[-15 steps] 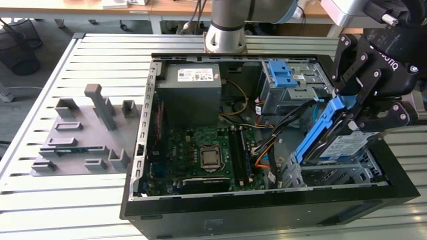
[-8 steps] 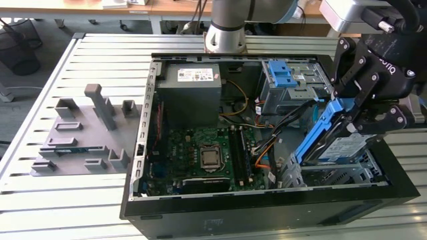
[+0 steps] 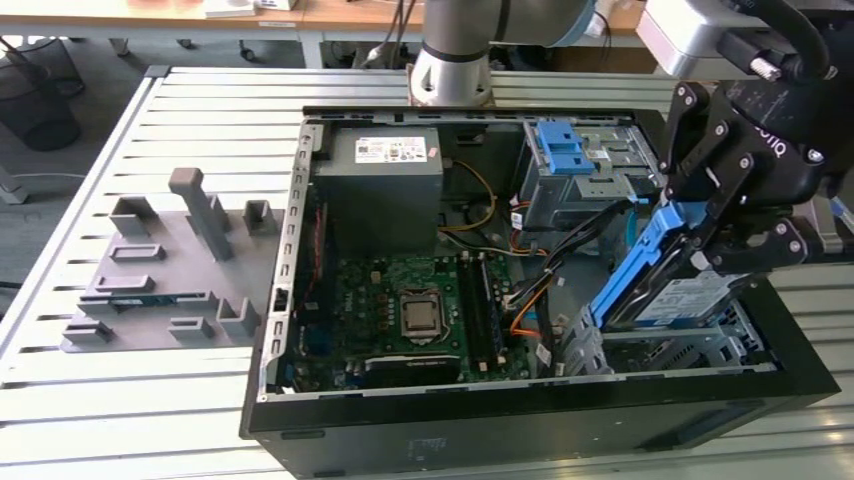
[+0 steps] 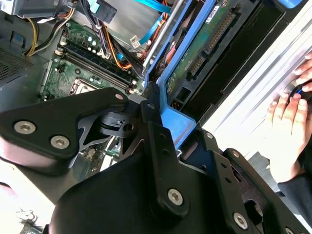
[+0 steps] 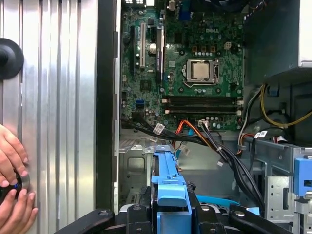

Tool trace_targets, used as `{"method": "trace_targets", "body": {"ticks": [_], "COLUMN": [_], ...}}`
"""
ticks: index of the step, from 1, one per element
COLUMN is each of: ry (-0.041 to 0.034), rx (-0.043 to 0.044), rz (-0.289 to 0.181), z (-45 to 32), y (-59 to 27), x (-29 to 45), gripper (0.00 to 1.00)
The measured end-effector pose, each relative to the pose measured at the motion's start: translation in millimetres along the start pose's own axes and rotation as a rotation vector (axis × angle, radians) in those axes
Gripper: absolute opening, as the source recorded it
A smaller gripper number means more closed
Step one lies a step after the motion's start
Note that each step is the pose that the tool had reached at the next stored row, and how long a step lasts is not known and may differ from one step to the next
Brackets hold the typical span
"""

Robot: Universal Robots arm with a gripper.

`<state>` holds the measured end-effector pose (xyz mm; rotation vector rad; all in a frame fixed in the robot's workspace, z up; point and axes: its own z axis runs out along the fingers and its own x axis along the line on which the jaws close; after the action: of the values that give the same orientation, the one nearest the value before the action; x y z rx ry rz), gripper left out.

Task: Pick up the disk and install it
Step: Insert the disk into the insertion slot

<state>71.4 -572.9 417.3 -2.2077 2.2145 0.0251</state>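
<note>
Gripper [image 3: 727,245] clamping disk [image 3: 674,298] by its blue frame, holding it tilted over case [image 3: 534,415] near corner, exterior view's right. Disk label showing white with blue band, print illegible. Power supply [image 3: 387,190] carrying white sticker.

A white sticker [image 3: 391,150] sits on the grey power supply [image 3: 380,195], in the corner of the computer case [image 3: 534,420] nearest the arm's base. It carries black print and bar codes too fine to read. The disk [image 3: 674,300], clamped in the pincer [image 3: 731,250] over the case's edge at the exterior view's right, bears a white label [image 3: 701,292] with a blue band and black print, likewise unreadable. White lettering runs across the pincer's black housing. In the first wrist view the green motherboard [image 5: 195,63] shows small white markings, and little white tags [image 5: 159,128] hang on the cables [image 5: 229,161]. Their print cannot be made out.
</note>
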Motion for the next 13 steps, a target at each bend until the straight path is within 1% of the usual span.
{"method": "trace_targets", "body": {"ticks": [13], "ry": [0.0], "rx": [0.0], "rz": [0.001], "z": [9.6], "y": [-0.3], "x": [0.2], "gripper": [0.36]}}
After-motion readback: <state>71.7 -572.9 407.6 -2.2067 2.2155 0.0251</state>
